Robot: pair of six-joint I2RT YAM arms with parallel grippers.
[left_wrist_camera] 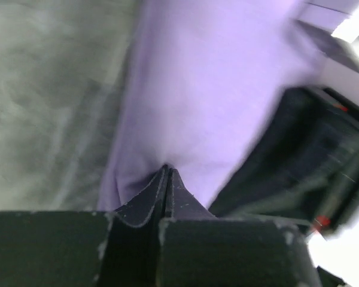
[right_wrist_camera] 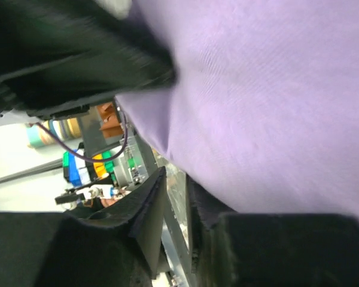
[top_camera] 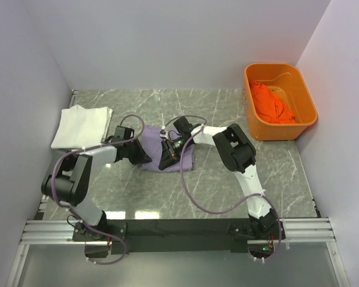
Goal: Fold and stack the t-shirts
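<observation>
Pale plain walls, grey marbled tabletop, metal front rail

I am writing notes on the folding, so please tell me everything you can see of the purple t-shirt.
The purple t-shirt is plain lavender cloth, soft and smooth. It lies as a compact, partly folded bundle near the middle of the marbled table. The left gripper is shut on a puckered edge of it. The right gripper is at its other side, jaws slightly apart, cloth against one finger; whether it grips is unclear.
</observation>
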